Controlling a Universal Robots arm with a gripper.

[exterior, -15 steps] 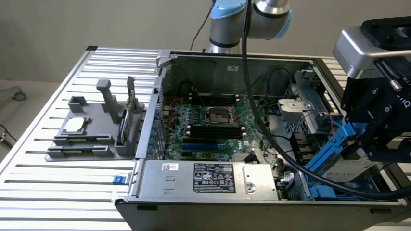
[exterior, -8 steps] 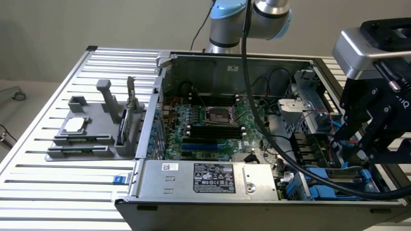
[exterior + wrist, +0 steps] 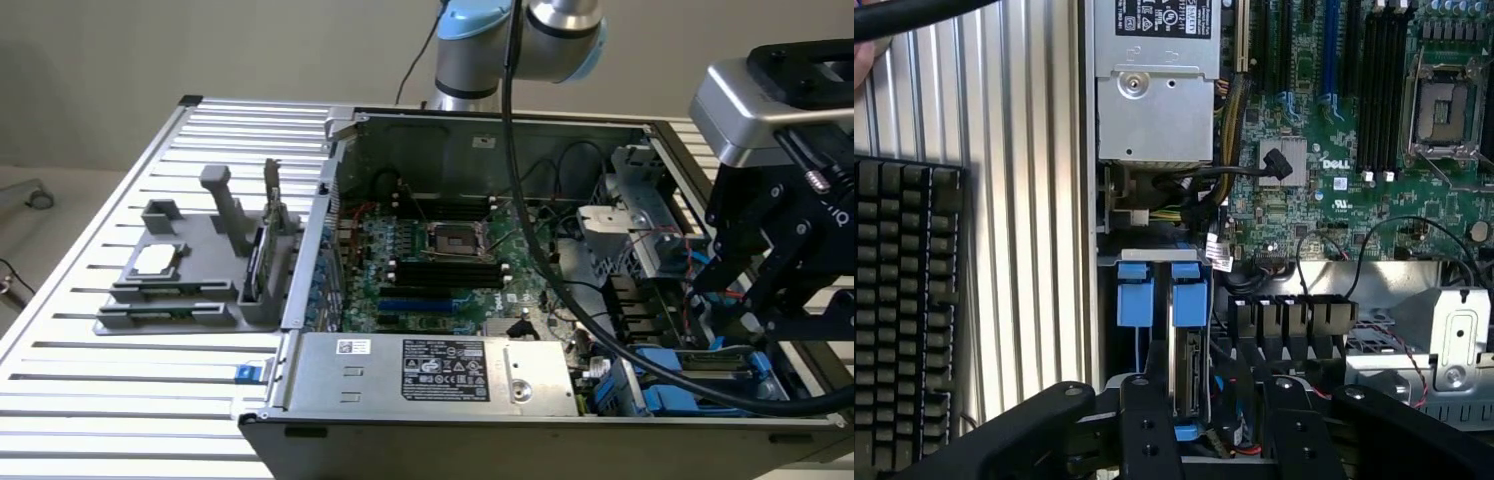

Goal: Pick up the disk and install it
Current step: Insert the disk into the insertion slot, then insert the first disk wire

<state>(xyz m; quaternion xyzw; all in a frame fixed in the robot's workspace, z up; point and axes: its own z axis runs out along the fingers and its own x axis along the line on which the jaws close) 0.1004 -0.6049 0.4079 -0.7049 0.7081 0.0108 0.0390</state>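
end effector: fingers apart, not clamping anything | disk: edge-on in the blue drive cage, right between the fingers, near end kinda hidden | cage in computer case corner

The bench is bare silver metal with long ribs, a bit shiny. The computer case is dull grey metal. The box at its front is smooth metal with a white paper sticker. The board inside is green and glossy. The disk has a grey metal edge and a bright blue plastic frame. The pincer is matt black. The cable looks like smooth black rubber.
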